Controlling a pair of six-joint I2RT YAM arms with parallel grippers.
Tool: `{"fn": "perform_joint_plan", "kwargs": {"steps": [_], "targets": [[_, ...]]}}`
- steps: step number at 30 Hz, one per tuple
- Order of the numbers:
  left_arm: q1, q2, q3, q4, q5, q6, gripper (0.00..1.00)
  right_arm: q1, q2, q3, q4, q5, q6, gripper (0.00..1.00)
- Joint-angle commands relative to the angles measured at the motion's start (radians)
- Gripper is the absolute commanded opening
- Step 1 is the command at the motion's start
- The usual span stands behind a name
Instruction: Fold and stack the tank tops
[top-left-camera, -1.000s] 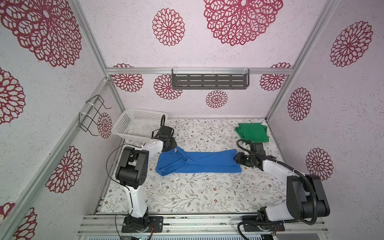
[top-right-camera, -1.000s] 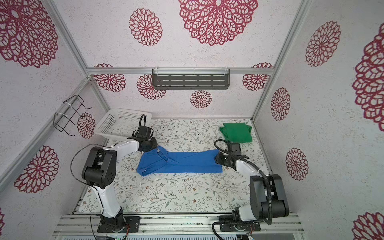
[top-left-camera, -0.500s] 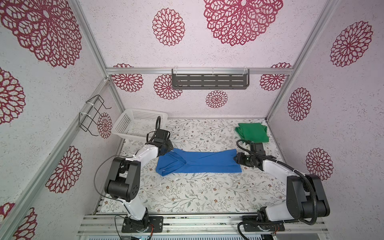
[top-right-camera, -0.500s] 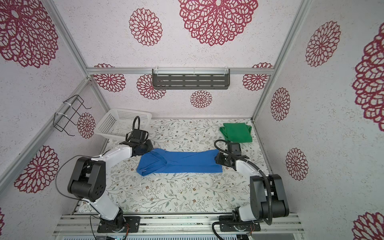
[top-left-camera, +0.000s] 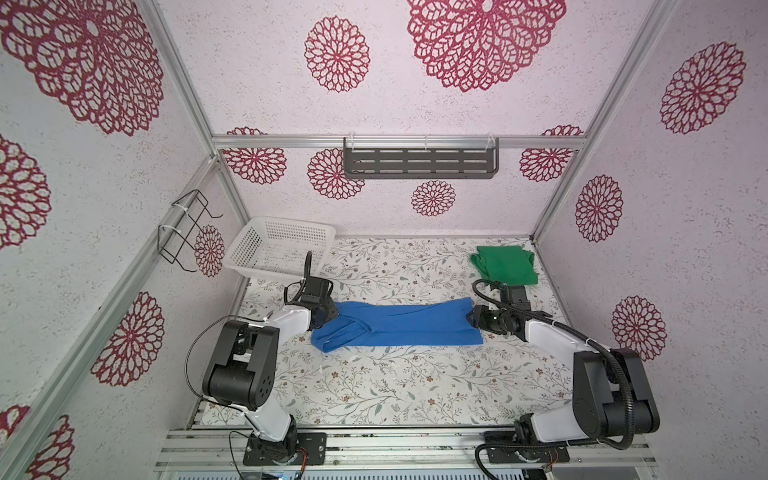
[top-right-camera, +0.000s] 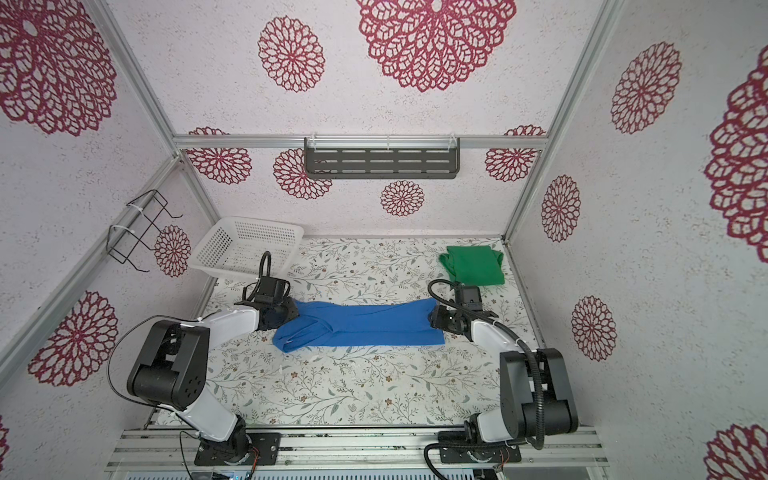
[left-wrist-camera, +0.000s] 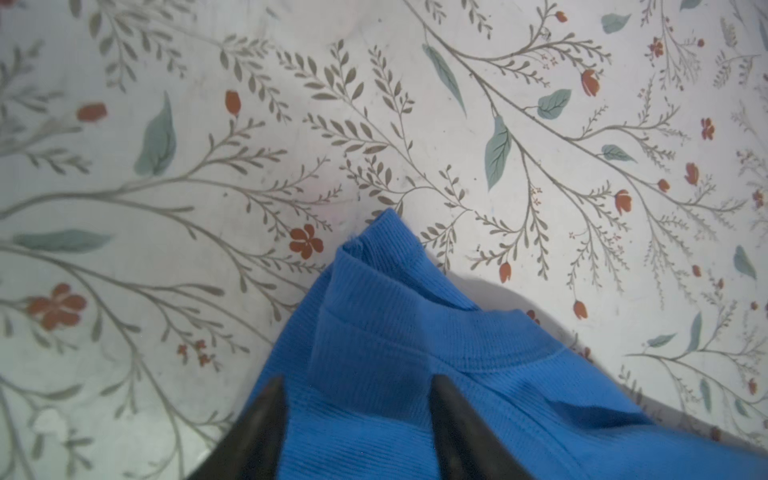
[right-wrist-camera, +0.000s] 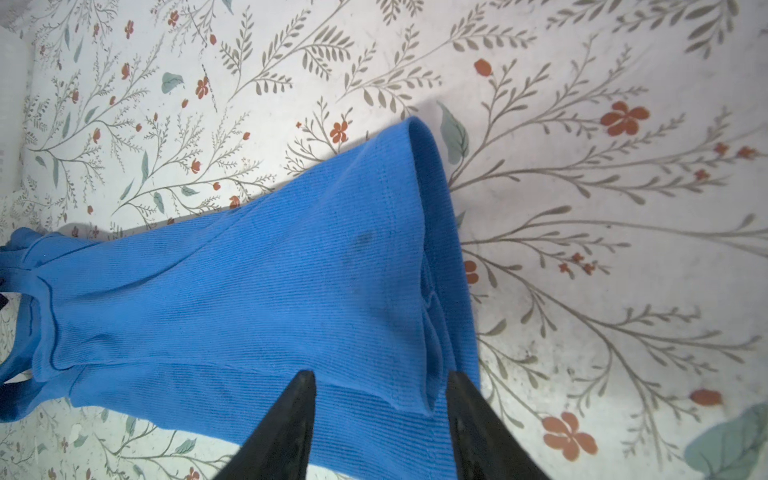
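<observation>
**Both pincers wide over the blue top: a sloppy fold is the danger**

The blue top (top-left-camera: 399, 328) lies flat on the desk (top-left-camera: 374, 386), just in front of the basket (top-left-camera: 249, 253), drawn out into a long band. The left pincer (left-wrist-camera: 357, 378) stands at the strap end nearest the basket, jaws wide, with cloth between them but not pinched. The right pincer (right-wrist-camera: 380, 372) stands at the hem end farthest from the basket, jaws also apart and straddling the hem, gripping nothing. The green top (top-left-camera: 505, 266) sits well apart from the basket, already folded.

We see three risks. The strap end is bunched into loose loops, so a bite there may catch only one layer and leave the rest trailing. The knit looks stretchy, so an uneven pull from the two ends would probably skew the band. The desk looks smooth, so we judge the whole top could slide rather than fold.

The blue cloth is a fine ribbed knit, soft and limp, with a stitched hem band and layered edges at the hem end. The green top is a compact, roughly square pad of similar cloth. The basket is stiff white plastic pierced with rows of small holes. The desk carries a flat print of leaves and small red flowers.
</observation>
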Motion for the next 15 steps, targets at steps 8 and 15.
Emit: {"fn": "perform_joint_plan", "kwargs": {"steps": [8, 15], "targets": [[0.004, -0.347, -0.093, -0.298, -0.012, 0.042, 0.7, 0.04, -0.019, 0.022, -0.04, -0.02, -0.031, 0.57], [-0.006, -0.505, -0.241, -0.459, 0.063, -0.022, 0.59, 0.048, 0.039, 0.049, -0.019, -0.017, -0.026, 0.57]]}}
